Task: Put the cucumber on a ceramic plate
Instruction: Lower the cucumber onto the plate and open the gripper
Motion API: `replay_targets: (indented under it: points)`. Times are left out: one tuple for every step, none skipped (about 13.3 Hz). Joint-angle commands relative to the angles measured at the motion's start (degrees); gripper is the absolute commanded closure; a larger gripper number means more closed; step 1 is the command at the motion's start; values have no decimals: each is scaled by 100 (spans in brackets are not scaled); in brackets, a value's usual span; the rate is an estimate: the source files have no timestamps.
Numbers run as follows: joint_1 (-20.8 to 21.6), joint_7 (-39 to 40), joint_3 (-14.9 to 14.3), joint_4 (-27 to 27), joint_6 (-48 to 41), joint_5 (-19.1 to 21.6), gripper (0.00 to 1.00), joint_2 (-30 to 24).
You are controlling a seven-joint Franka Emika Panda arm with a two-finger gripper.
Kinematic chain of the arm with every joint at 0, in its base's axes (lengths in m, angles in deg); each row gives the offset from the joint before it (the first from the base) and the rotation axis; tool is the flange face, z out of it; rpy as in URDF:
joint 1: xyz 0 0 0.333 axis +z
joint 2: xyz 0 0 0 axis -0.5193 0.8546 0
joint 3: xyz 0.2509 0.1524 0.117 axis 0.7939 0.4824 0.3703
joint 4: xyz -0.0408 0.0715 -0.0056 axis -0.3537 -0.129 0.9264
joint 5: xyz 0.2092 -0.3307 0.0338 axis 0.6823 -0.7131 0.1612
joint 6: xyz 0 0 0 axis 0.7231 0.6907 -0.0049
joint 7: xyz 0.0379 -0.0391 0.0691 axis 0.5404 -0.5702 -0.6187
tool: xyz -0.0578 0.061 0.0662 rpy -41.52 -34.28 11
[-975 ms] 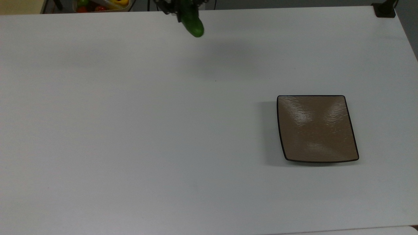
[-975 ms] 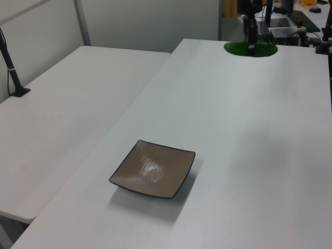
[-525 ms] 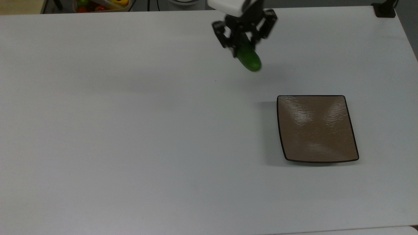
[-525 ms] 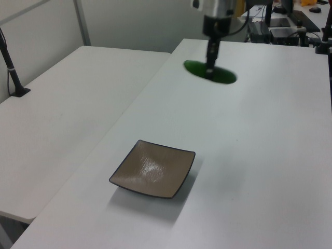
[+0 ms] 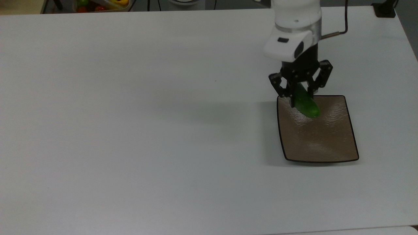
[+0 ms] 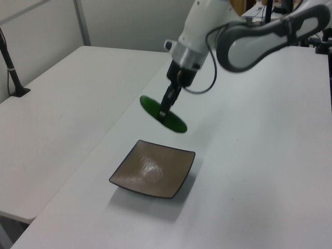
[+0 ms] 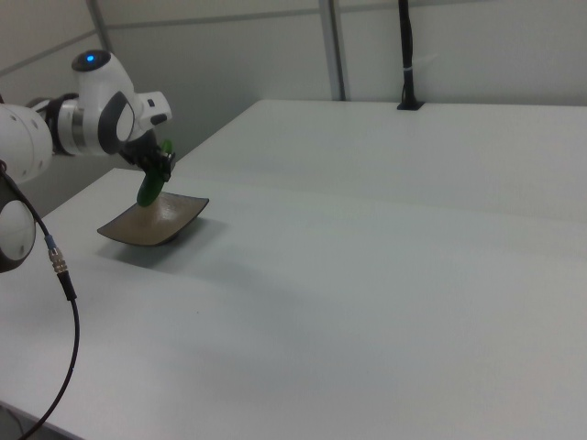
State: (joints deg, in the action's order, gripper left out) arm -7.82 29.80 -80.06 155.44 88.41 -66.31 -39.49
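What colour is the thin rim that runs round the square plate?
Black, edging the glossy brown ceramic plate; the top view shows it best.

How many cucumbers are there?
1. The cucumber is held in the gripper, in the air above the ceramic plate, over its edge nearest the arm. None elsewhere on the table.

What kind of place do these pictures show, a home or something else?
Probably a robotics lab, not a home: a white robot arm holds a cucumber above a brown plate on plain white tables, with bare partition walls behind.
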Motion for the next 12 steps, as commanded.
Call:
replay_targets:
  points:
    - [307,-414,-19,-160,778,-7,91,531]
    - [316,-476,-10,-152,849,-7,89,628]
    - [325,-477,25,-160,876,2,88,716]
    - [316,-477,147,-160,955,-16,87,795]
    - [316,-477,218,-160,1121,-16,86,900]
    - [316,-477,218,-143,1227,-25,85,936]
    - [316,-477,218,-134,1237,-25,85,980]
    - [316,-468,218,-143,1237,-33,85,1033]
    - [308,-468,218,-151,1246,-33,79,1059]
    - [307,-468,218,-143,1246,-33,76,1077]
    - [307,-468,218,-134,1246,-42,75,1086]
    - [299,-468,218,-134,1246,-33,69,1095]
